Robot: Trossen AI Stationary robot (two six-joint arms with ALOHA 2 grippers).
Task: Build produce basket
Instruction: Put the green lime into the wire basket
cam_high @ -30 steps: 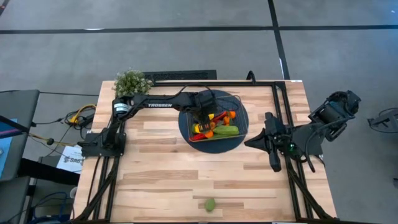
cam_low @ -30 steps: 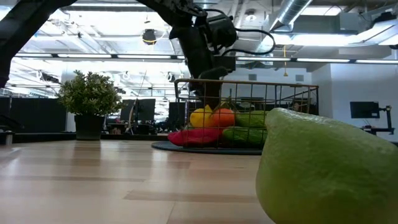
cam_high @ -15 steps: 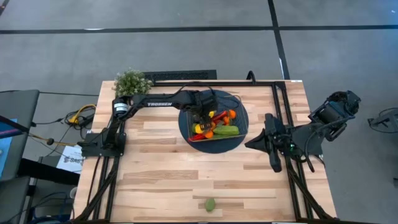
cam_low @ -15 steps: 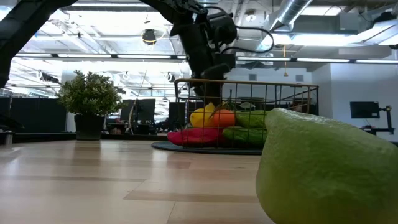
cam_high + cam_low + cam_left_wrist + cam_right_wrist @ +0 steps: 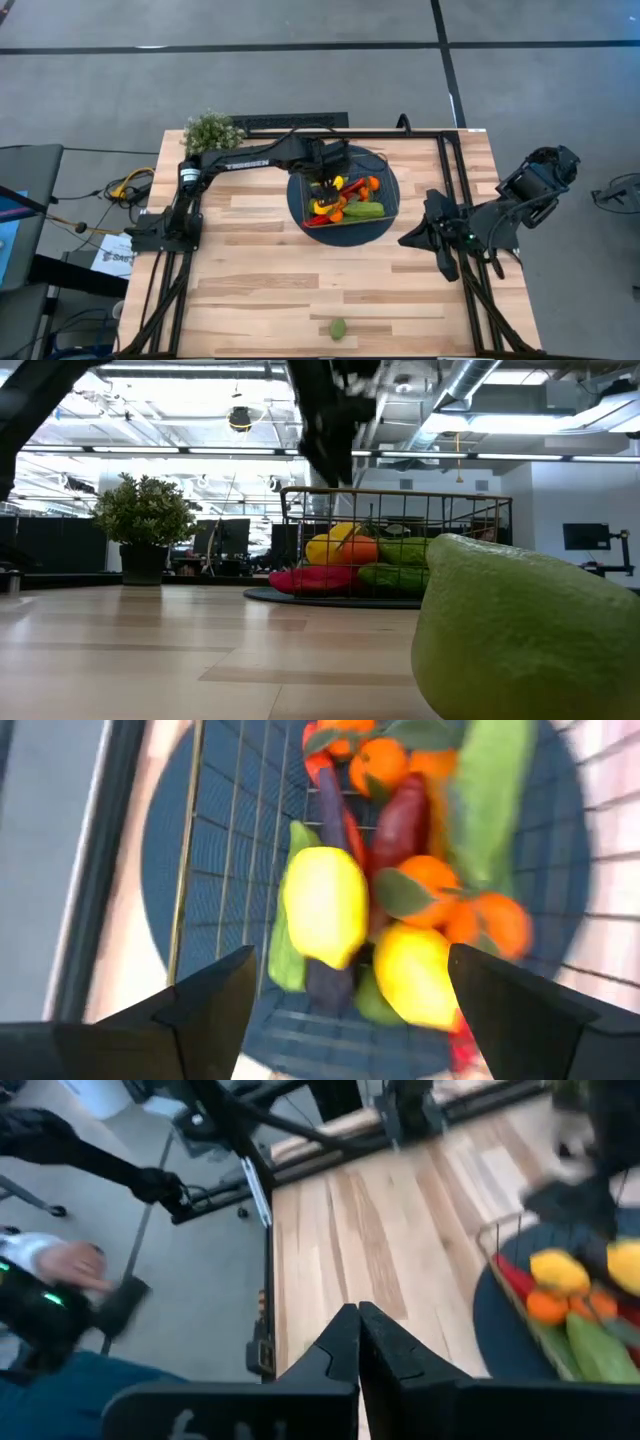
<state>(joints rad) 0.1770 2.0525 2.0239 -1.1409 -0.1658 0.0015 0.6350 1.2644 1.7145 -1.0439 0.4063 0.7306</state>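
The left gripper (image 5: 345,995) hangs above the basket (image 5: 340,197), its two fingers spread wide with nothing between them and touching nothing. Directly below it in the basket lies the produce (image 5: 400,890): two yellow lemons (image 5: 325,905) nearest, small oranges and a dark red piece beyond, a green cucumber along the front side. The basket sits on a round dark blue mat (image 5: 385,215). One lime (image 5: 339,328) lies well apart, near the table edge. The right gripper (image 5: 358,1342) waits off to the side, fingers pressed together, empty.
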